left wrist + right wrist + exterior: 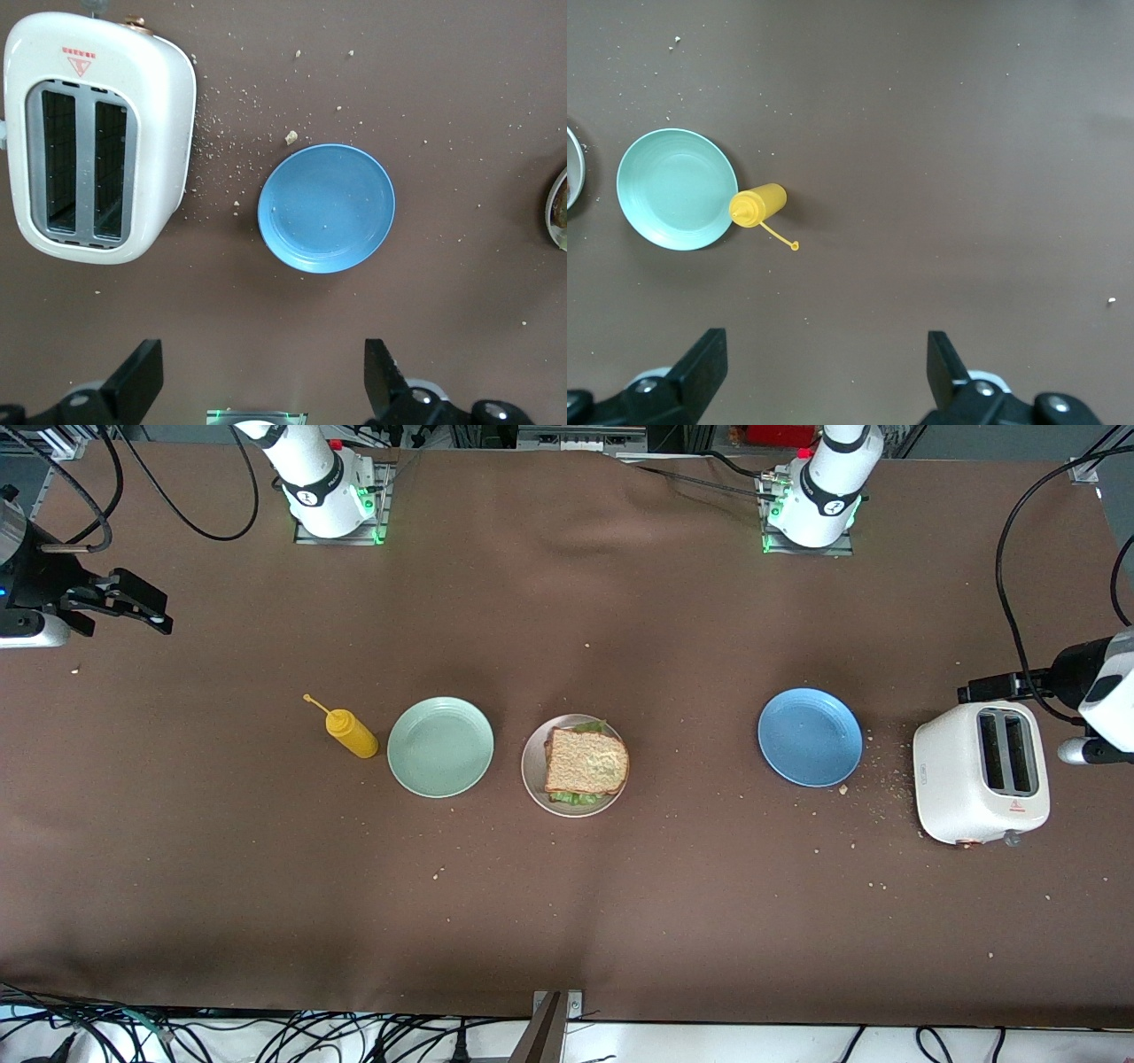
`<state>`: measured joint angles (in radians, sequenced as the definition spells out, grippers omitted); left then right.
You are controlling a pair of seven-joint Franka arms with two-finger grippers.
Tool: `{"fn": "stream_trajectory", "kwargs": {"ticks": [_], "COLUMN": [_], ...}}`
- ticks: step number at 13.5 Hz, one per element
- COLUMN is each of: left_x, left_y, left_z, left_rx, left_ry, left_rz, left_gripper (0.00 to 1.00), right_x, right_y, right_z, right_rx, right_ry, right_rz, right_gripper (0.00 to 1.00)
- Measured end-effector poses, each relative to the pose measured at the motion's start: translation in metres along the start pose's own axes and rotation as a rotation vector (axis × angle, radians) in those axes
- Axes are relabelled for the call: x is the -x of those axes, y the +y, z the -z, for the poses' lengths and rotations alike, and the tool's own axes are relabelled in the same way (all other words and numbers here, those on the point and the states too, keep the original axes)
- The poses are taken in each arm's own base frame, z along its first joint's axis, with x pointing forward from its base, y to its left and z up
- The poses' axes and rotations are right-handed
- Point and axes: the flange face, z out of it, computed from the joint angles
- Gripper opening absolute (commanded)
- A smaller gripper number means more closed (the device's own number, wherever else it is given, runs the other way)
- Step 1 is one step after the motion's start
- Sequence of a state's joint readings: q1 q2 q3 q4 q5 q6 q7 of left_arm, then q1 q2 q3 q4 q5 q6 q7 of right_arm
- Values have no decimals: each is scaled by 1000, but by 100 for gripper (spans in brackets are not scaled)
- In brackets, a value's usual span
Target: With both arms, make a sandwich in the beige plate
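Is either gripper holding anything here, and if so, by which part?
Nothing is held. The left gripper and right gripper are both open and empty; the sandwich lies on the beige plate.

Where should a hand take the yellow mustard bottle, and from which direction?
Take the yellow bottle by its round body, below the thin nozzle, coming from above with the fingers across its width. It stands beside the mint-green plate, so I would keep the fingers clear of that rim.

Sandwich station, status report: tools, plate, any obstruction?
Left tool open, over table by toaster. Right tool open, parked at its table end. Sandwich assembled on beige plate. Nothing in the way.
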<state>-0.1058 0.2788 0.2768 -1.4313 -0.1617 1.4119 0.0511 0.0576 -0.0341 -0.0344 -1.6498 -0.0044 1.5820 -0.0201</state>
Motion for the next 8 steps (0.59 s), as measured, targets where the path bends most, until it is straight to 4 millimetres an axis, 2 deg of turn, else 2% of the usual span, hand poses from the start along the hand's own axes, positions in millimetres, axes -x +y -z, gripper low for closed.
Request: {"fn": "stream_trajectory", "kwargs": {"ticks": [3,8], "left_x": [9,19], "left_y": [4,38], "left_z": [-2,-1], "left_rx": [-61,-111], "left_ry": [-50,-3], "left_rz": [-10,-53], "left_gripper": [100,100], "right_x": [0,0], "right_y": [0,0], "right_z": [0,0], "right_rx": [0,0], "right_ry": [0,0], "right_rz": [0,0], "right_gripper": [100,100]}}
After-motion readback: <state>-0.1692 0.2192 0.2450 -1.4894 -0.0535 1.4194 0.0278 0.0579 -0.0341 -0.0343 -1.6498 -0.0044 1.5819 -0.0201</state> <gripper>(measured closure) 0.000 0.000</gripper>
